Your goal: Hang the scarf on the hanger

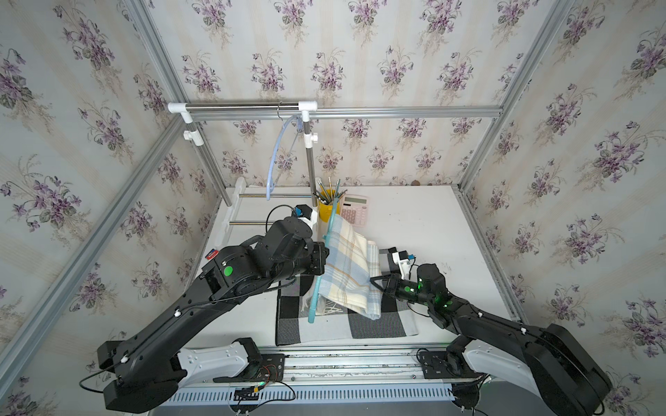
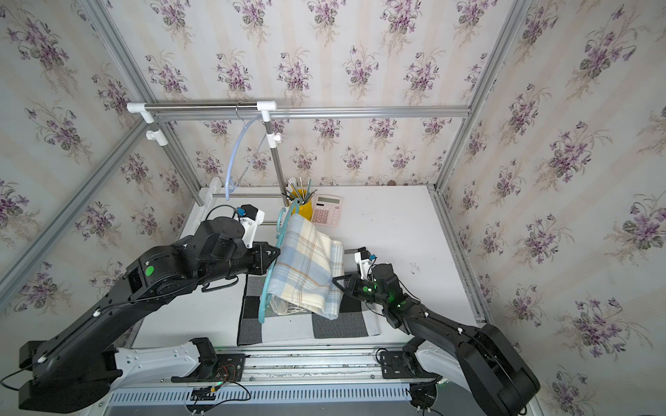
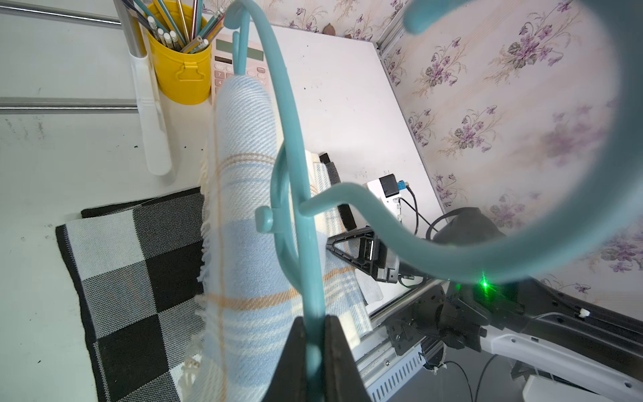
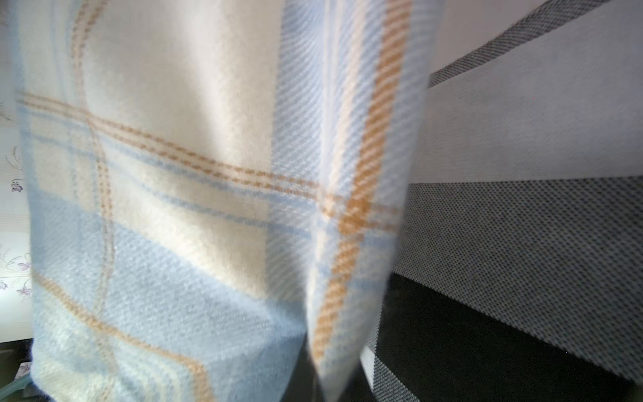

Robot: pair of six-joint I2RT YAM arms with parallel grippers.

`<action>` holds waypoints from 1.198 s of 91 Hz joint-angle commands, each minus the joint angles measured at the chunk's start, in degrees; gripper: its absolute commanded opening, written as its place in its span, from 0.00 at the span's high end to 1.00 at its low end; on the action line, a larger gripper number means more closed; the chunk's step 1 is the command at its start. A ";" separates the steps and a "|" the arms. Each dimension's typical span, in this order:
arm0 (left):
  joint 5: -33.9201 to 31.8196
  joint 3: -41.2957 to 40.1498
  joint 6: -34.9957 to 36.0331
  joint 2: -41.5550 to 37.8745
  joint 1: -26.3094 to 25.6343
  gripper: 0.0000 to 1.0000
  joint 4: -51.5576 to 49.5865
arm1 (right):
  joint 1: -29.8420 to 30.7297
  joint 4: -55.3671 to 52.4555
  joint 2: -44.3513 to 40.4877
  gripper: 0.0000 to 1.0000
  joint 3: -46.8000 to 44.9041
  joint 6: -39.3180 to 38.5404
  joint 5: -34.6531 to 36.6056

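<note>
Teal hanger (image 3: pixel 306 278) carries pale blue plaid scarf (image 3: pixel 243 250).

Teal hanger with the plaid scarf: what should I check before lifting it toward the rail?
1. Left gripper shut on the teal hanger: ok.
2. Plaid scarf draped over the hanger's bar: ok.
3. Right gripper free of the scarf: not ok, it looks shut on the scarf's edge.
4. Scarf's fringe clear of the checkered mat: cannot tell.
5. Free room on the rail beside the pale blue hanger: ok.
6. Teal hanger's far end clear of the yellow pencil cup: cannot tell.
</note>
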 commanded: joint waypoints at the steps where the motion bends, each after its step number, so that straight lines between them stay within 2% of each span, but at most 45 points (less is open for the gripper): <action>1: -2.03 1.19 1.14 0.71 0.24 1.00 5.82 | -0.08 2.70 2.41 1.00 0.58 0.22 -0.34; 20: -1.67 2.93 1.47 1.43 0.23 1.00 6.39 | 0.15 10.38 10.41 1.00 -0.09 0.29 -1.18; 29: -1.60 2.54 1.28 1.29 0.23 1.00 7.42 | 0.78 22.46 15.68 1.00 -1.46 3.60 -3.29; 40: -1.22 2.69 1.23 1.71 0.23 1.00 7.70 | 1.42 29.54 21.22 1.00 -0.65 6.00 -3.56; 76: -0.61 3.60 0.90 2.25 0.23 1.00 7.47 | 3.54 34.57 35.06 1.00 4.96 5.37 -1.91; 109: 0.08 2.99 0.06 2.74 0.32 1.00 8.38 | 4.32 34.94 39.25 1.00 9.54 4.94 -0.88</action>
